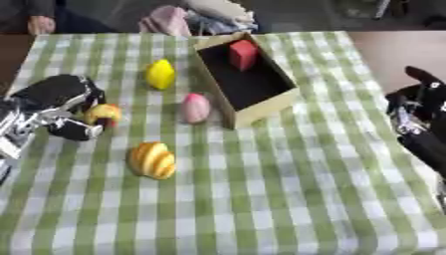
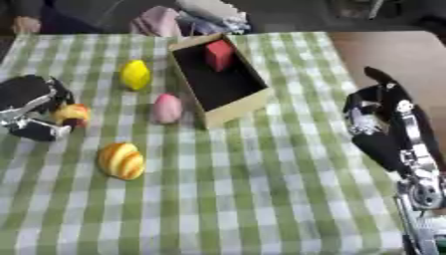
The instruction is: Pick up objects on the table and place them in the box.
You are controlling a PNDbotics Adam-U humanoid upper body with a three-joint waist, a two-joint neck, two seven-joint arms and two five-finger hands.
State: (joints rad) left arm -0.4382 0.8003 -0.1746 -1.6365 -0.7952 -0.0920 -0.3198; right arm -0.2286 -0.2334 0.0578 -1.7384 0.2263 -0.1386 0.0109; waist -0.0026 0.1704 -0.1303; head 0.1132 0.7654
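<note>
The desk (image 1: 287, 199), draped in a green-and-white checked cloth, carries everything. Toward twelve o'clock sits the open tan cardboard box (image 1: 261, 107) with a dark floor, set askew; a red block (image 1: 243, 54) already lies in its far end. The box walls look thin and would likely shift if knocked.

At the nine o'clock edge the black left robot hand (image 1: 61, 107) has its fingers and thumb curled round a small rounded yellow-and-red fruit-shaped piece (image 1: 104, 113), which is within that grasp — whether it has left the cloth cannot be told. At three o'clock the black right robot hand (image 2: 375, 119) hangs idle beside the desk, fingers relaxed and holding nothing.

Of the loose pieces, the orange-and-yellow ribbed, shell-like piece (image 1: 153, 159) lies at about seven o'clock; it is the bulkiest and is probably best taken across its narrower width. The pink egg-shaped piece (image 1: 195, 107) rests just beside the box's left wall — smooth and rounded, so apt to roll or slip; a hold across its middle seems wisest. The yellow lemon-shaped piece (image 1: 160, 73), at eleven o'clock, probably light and stiff, would suit the same hold.
</note>
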